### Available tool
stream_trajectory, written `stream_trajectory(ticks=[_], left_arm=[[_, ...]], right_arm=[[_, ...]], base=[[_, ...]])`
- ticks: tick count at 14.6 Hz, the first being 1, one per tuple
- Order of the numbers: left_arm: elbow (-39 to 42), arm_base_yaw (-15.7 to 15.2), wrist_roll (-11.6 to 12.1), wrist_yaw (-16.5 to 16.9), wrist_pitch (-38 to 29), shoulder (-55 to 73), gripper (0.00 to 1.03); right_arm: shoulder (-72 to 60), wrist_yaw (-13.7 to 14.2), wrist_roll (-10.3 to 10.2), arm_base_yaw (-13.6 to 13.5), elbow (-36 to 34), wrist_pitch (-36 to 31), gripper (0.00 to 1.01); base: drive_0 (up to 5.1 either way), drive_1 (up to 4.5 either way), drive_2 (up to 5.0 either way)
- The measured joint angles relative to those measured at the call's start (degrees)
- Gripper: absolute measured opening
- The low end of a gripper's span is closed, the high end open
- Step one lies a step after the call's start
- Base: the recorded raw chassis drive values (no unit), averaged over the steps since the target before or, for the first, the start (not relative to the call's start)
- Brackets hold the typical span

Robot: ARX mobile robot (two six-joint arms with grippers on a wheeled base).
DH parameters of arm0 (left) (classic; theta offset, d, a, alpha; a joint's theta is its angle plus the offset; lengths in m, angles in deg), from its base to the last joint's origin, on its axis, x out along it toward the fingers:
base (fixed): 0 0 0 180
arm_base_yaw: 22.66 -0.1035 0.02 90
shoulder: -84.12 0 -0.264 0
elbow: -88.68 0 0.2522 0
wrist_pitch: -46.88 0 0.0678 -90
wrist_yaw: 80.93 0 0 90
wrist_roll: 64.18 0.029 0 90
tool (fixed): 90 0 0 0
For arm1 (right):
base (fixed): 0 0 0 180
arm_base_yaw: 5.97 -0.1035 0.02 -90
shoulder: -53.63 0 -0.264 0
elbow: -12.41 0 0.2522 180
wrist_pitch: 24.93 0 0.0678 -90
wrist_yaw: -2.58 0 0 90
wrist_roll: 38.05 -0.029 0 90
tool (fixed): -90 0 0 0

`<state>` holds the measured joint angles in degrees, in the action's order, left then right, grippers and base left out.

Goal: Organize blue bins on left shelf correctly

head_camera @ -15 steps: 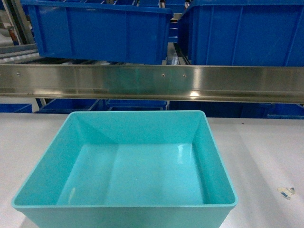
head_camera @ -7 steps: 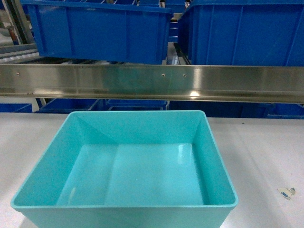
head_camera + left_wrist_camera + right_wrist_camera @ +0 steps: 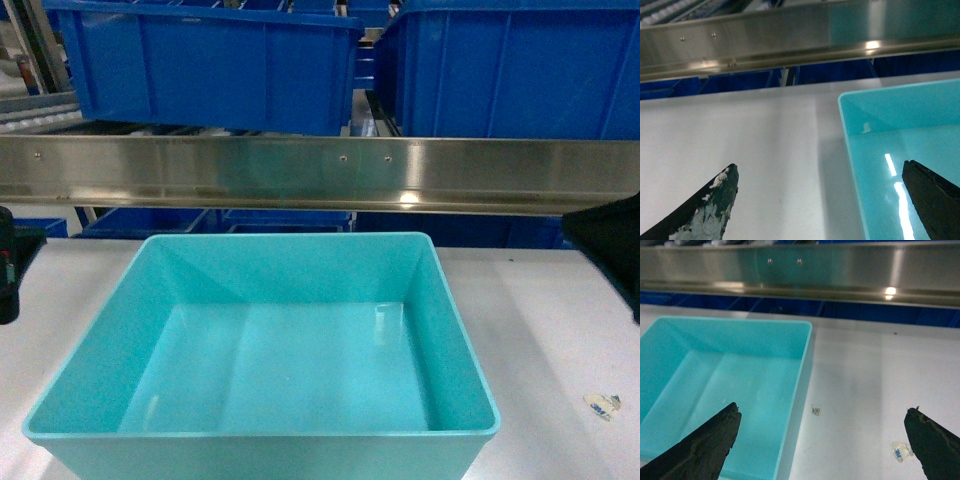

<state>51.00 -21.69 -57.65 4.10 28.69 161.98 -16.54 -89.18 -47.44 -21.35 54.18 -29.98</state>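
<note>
An empty aqua blue bin point(image 3: 270, 340) sits on the white table just in front of the left shelf's steel rail point(image 3: 320, 170). My left gripper point(image 3: 820, 175) is open above the bin's left wall point(image 3: 852, 150), one fingertip point(image 3: 722, 192) over the table and the other point(image 3: 927, 190) over the bin's inside. My right gripper point(image 3: 822, 412) is open in the same way over the bin's right wall point(image 3: 802, 365). Nothing is held. In the head view only dark parts of the left arm point(image 3: 8, 270) and right arm point(image 3: 612, 245) show at the edges.
Two royal-blue ribbed bins point(image 3: 210, 60) point(image 3: 510, 65) stand on the tier above the rail, and more show below it point(image 3: 285, 218). A tape scrap point(image 3: 900, 452) and a small sticker point(image 3: 816, 410) lie on the table point(image 3: 560, 320) right of the aqua bin.
Dark parts of both arms have come into the head view at its left and right edges. The aqua bin has not moved.
</note>
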Motion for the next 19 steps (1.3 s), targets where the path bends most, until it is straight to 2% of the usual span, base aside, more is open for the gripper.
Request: stream_trajectory(ticks=[2, 6, 7, 8, 10, 12, 15, 19], left_arm=[[-1.6, 0.07, -0.02, -0.87, 0.42, 4.11, 0.98], [-1.6, 0.17, -0.02, -1.03, 0.39, 4.37, 0.98], [-1.44, -0.22, -0.02, -1.05, -1.57, 4.85, 0.98], [-1.51, -0.96, -0.04, -1.2, -2.27, 7.28, 0.98], [-1.36, -0.28, -0.96, -2.91, -3.45, 13.9, 0.98], [-1.27, 0.76, -1.81, -3.82, -6.08, 16.63, 0.98], [-1.38, -0.55, -2.19, -3.63, -8.46, 20.44, 0.98], [-2.23, -1.44, -2.73, -1.46, -8.2, 20.22, 0.98]], right_arm=[[-4.04, -0.63, 0.22, 0.0, 1.86, 0.22, 0.98], [-3.98, -0.61, 0.26, 0.0, 1.92, 0.26, 0.98], [-4.11, -1.53, 0.5, -0.55, 2.16, 0.83, 0.98], [-5.42, -4.2, 1.75, -2.78, 3.87, 4.11, 0.98], [-10.19, -4.76, 5.22, -7.93, 7.32, 6.62, 0.98], [-13.7, -5.29, 5.79, -9.16, 9.05, 8.37, 0.98], [-19.28, -3.67, 6.71, -12.9, 12.17, 10.54, 0.98], [-25.77, -2.93, 8.13, -13.92, 19.28, 13.99, 0.98]], base=[[0.0, 0.0, 0.0], [0.0, 0.0, 0.0], [0.0, 0.0, 0.0], [0.0, 0.0, 0.0], [0.0, 0.0, 0.0], [0.0, 0.0, 0.0], [0.0, 0.0, 0.0], [0.0, 0.0, 0.0]])
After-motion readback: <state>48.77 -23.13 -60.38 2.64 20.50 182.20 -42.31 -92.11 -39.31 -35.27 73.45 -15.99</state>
